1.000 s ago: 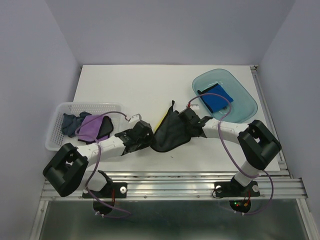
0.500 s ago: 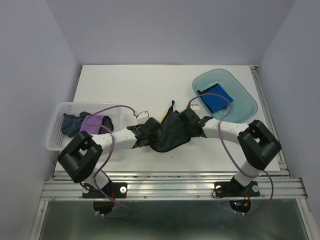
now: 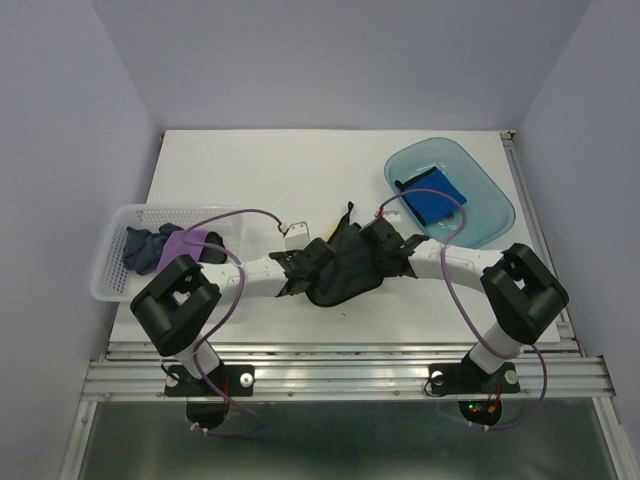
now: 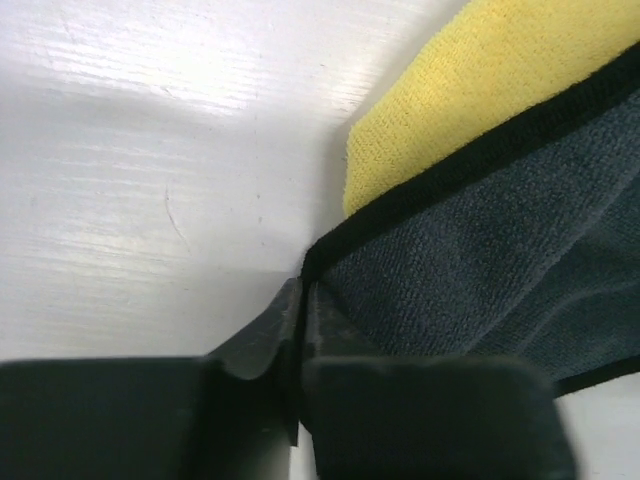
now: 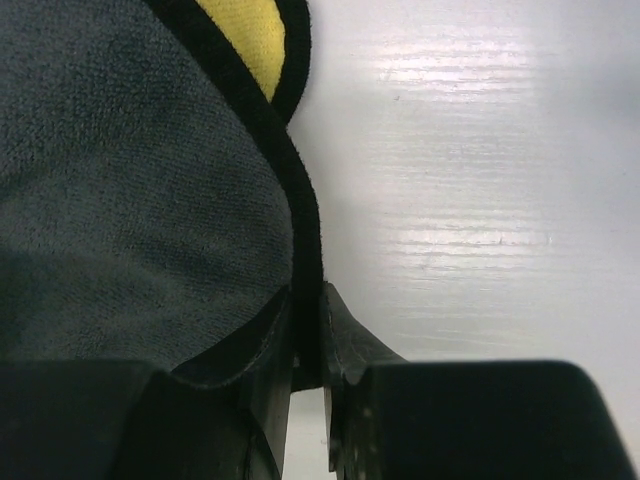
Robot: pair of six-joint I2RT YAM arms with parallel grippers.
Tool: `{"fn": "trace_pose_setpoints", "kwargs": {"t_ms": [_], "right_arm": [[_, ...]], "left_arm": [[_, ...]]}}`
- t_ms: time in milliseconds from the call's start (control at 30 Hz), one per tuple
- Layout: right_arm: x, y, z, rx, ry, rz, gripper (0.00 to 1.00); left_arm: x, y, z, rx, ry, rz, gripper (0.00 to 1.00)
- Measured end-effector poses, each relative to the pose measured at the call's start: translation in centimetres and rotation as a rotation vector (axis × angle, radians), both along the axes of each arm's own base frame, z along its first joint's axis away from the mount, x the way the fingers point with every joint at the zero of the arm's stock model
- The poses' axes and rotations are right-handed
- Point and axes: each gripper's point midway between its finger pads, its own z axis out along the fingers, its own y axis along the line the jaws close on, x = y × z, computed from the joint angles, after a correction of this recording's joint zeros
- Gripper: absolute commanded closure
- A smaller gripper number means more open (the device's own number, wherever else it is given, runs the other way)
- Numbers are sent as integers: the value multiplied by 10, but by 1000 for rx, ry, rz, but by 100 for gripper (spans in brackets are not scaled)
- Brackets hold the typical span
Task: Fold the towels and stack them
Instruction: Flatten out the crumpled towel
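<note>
A dark grey towel [image 3: 348, 265] with black edging lies bunched mid-table between both arms. My left gripper [image 3: 318, 258] is shut on its left corner; the left wrist view shows the jaws [image 4: 303, 290] pinching the black hem, with the dark towel [image 4: 500, 270] to the right. My right gripper [image 3: 368, 243] is shut on the opposite edge, the hem [image 5: 305, 230] caught between its fingers [image 5: 308, 300]. Yellow cloth [image 4: 480, 90] shows beneath the dark towel, also in the right wrist view [image 5: 245, 25]. A folded bright blue towel [image 3: 432, 200] lies in the tray. Purple [image 3: 185, 243] and dark navy [image 3: 145, 248] towels sit in the basket.
The translucent teal tray [image 3: 495, 215] stands at the back right. The white mesh basket [image 3: 115, 225] stands at the left edge. Purple cables loop off both arms. White table [image 3: 260, 170] stretches behind the towel.
My left arm has swung right to the dark towel's left corner and its jaws have shut on the hem. The right gripper has kept its hold and barely moved.
</note>
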Motion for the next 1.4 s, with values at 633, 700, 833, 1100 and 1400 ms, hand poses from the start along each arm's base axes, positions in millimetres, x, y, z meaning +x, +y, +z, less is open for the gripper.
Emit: {"fn": "trace_pose_setpoints", "kwargs": {"t_ms": [633,700,833,1100,1400], "right_arm": [[-14,-2,130,243,-256,63,99],[-17,-3,159,303,-323,78,99],[-18,1,203,377,-407,105,99],[29,13,246,321,-489,88,99],[130,-16,266,276,-515,-22,99]], "left_arm": [[-25,12,125,-245,-220,65,100],[-23,18,172,-367,-333,74,100],[-19,27,222,-458,-461,90,100],[35,29,274,-358,-610,168,100],[118,73,292,-244,-660,281,100]]}}
